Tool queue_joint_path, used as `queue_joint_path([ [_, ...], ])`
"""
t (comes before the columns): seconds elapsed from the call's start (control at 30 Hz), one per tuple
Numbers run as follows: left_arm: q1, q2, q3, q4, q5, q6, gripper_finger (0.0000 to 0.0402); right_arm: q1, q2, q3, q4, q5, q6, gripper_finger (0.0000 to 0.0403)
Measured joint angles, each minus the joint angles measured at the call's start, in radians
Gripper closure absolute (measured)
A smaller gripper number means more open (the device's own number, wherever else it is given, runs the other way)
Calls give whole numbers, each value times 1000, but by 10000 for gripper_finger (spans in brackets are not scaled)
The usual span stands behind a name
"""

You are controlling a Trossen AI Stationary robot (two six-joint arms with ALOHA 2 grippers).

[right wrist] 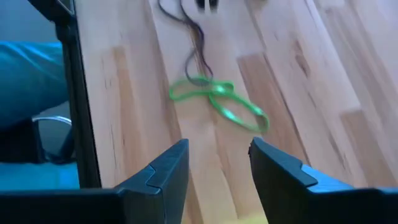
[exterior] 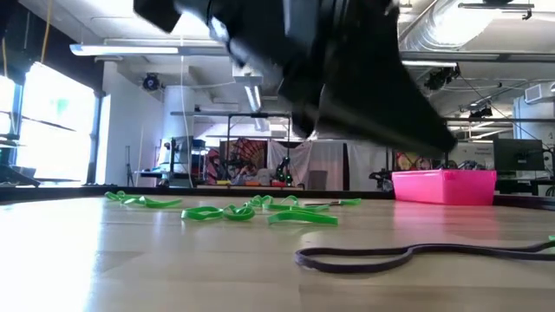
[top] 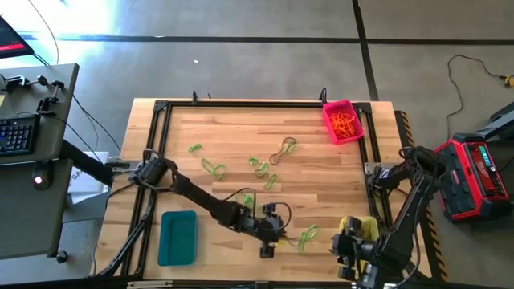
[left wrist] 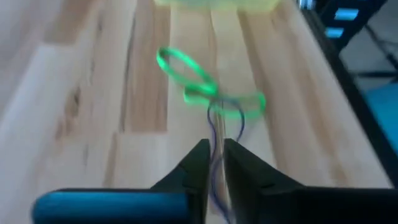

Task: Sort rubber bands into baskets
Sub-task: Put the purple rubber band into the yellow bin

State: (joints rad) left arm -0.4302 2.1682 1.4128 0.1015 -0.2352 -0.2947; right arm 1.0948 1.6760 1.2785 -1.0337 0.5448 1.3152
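Left gripper [top: 269, 245]: your working arm, low over the table's near-centre; fingers [left wrist: 193, 168] nearly shut but opening, empty, above a dark rubber band [left wrist: 219, 134], which lies on the table below them.
Green bands nearest [top: 306, 236]: a tangled pair lying just beside the left gripper at its 3 o'clock, touching the far end of the dark band in the left wrist view.
Right gripper [right wrist: 217, 163]: moving at the table's 5 o'clock corner over the yellow basket [top: 363, 228]; fingers apart, nothing between them.
Loose green bands [top: 213, 168]: scattered across mid-table, from 10 to 12 o'clock of the left gripper.
Dark band, mid-table [top: 284, 148]: lies at 12 o'clock of the left gripper, well apart from it.
Pink basket [top: 343, 120]: at the table's 1 o'clock corner, holding orange bands [top: 345, 124].
Teal basket [top: 177, 237]: at 9 o'clock of the left gripper, near the front edge.
Obstruction: you have the green tangle between the two grippers.
Open room: bare wood [top: 209, 128] along the far edge.
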Motion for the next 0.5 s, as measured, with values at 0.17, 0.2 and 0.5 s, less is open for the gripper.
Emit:
queue_joint_path([
  [0.17,-10,41,0,-36,-20,-22,316,-42,15,0,29,13,-85,231],
  [0.2,-10,45,0,-37,-24,-31,309,-50,20,0,28,12,-95,226],
  [0.5,-9,52,0,-36,24,-44,292,-122,39,0,25,4,-174,206],
])
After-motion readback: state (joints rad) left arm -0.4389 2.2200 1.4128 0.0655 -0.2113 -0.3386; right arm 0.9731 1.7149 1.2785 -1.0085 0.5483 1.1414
